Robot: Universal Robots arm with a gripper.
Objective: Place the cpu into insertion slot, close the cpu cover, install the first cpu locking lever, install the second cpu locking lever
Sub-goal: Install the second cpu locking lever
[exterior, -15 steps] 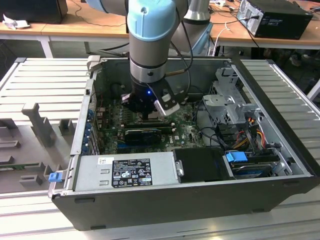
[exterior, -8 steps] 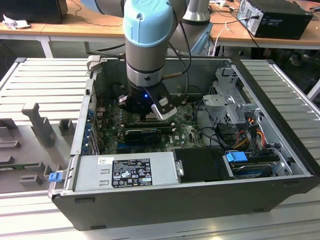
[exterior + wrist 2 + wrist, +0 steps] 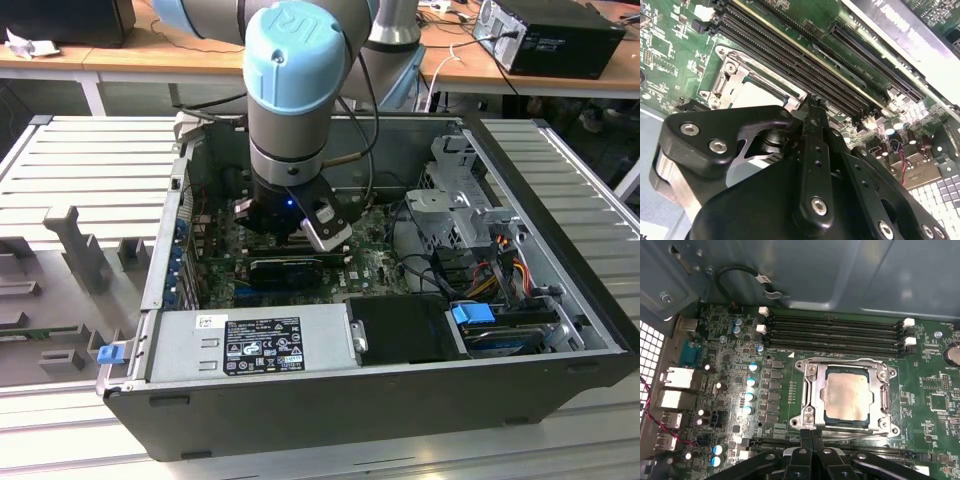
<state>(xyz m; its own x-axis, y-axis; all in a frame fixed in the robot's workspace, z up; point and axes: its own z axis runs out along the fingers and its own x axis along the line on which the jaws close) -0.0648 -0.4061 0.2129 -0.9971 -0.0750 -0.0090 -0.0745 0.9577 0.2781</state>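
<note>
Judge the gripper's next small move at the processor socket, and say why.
Probably press the gripper down on the thin lever beside the socket. The chip already lies in it, the cover lies flat around it, and the shut fingertips sit at that lever's end.

A grey power supply (image 3: 250,342) lies along the near wall of the open computer case (image 3: 560,385). Beside it sits a blue-tabbed drive (image 3: 497,330). Behind the case stands a wooden bench (image 3: 470,62).
</note>
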